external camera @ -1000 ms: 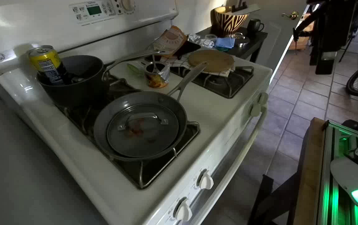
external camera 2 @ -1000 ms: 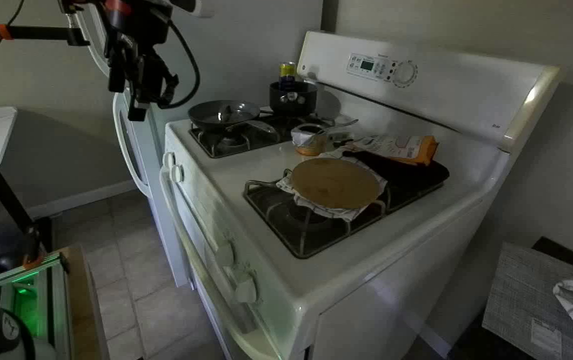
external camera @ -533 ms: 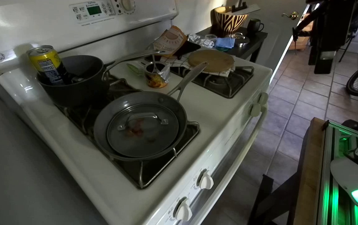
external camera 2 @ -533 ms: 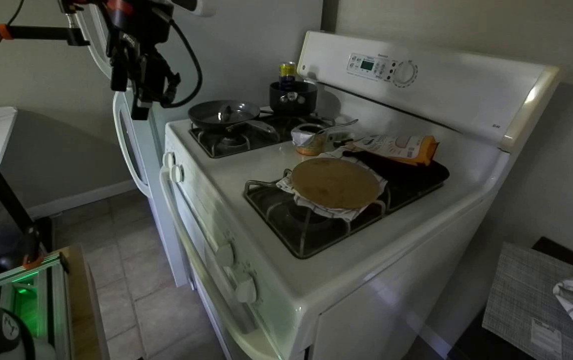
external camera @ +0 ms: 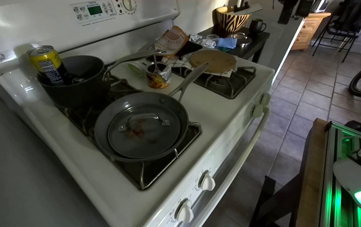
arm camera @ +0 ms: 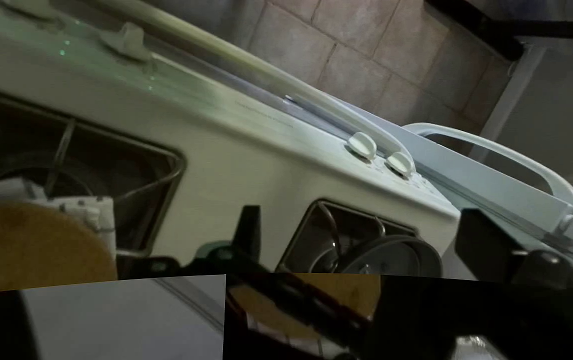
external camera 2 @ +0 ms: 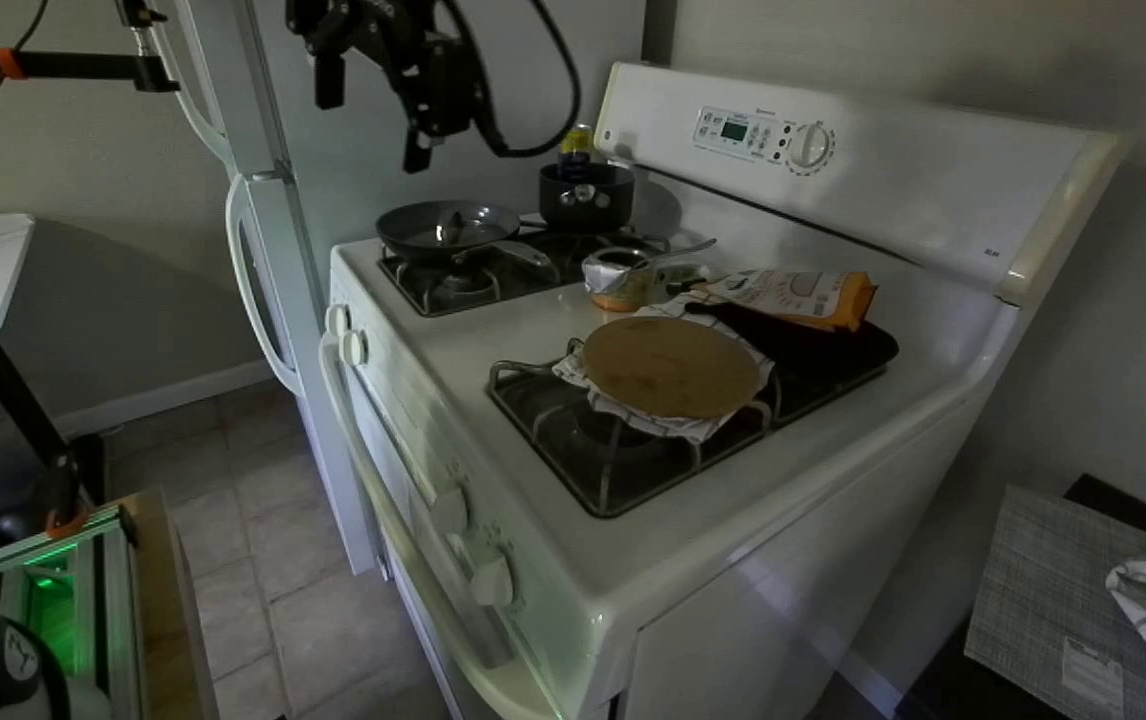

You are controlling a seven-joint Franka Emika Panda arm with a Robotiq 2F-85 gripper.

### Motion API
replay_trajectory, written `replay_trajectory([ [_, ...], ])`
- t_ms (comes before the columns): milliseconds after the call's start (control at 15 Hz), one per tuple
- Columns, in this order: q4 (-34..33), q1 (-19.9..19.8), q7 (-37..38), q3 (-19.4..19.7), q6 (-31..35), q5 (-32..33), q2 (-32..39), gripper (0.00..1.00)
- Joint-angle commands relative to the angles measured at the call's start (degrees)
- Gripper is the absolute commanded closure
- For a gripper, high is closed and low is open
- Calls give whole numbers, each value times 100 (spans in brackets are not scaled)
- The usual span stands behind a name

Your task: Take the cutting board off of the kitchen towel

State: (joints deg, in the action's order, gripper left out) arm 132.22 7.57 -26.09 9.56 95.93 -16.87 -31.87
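A thin tan board (external camera 2: 671,367) lies on a checked towel (external camera 2: 678,428) over a burner grate (external camera 2: 608,460), just right of centre in an exterior view, while the hand (external camera 2: 373,134) hangs near the top of the frame, well apart from both. The hand is spread: its fingers (arm camera: 250,232) stand wide at the centre and right of the wrist view, with nothing held between them. There the board shows at lower left, its lifting yet to come. It should prove light and stiff, bare wood more grippy than slick and not easily hurt; the towel, soft and loose, could drag along with it. The rim looks the place to take hold, one finger above, the tip of the other slipped between board and towel. Whether any of that rim overhangs the towel enough is hard to judge in the dim light. A bag (external camera 2: 793,295), up and right of the board in an exterior view, may crowd that side.
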Motion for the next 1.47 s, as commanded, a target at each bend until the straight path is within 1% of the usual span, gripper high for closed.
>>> replay_trajectory([
  [0,-1113,-38,-1485,790,-356,-276,998,0],
  [67,-1379,-109,-1676,922,-347,-392,1273,0],
  [200,-1780,-369,-1513,1071,101,-870,1907,0],
  [267,-1923,-558,-1301,1053,377,-936,2205,0],
  [333,-1468,-630,-1469,822,163,-719,1515,0],
  [467,-1748,-824,-1449,816,352,-853,2041,0],
  [533,-1834,-855,-1445,801,356,-882,2194,0],
  [667,-1909,-860,-1433,776,357,-896,2289,0],
  [733,-1924,-926,-1635,826,358,-982,2366,0],
  [867,-1924,-1128,-2106,955,180,-1339,2538,0],
  [1133,-2040,-1703,-3236,1207,-524,-2352,3154,0],
  [1200,-2087,-1865,-3448,1225,-676,-2554,3321,0],
  [1267,-2164,-2011,-3493,1214,-780,-2785,3541,0],
  [1333,-2224,-2071,-2933,1093,-639,-2560,3600,0],
  [1400,-1971,-2120,-3239,1020,-527,-2463,3288,0],
])
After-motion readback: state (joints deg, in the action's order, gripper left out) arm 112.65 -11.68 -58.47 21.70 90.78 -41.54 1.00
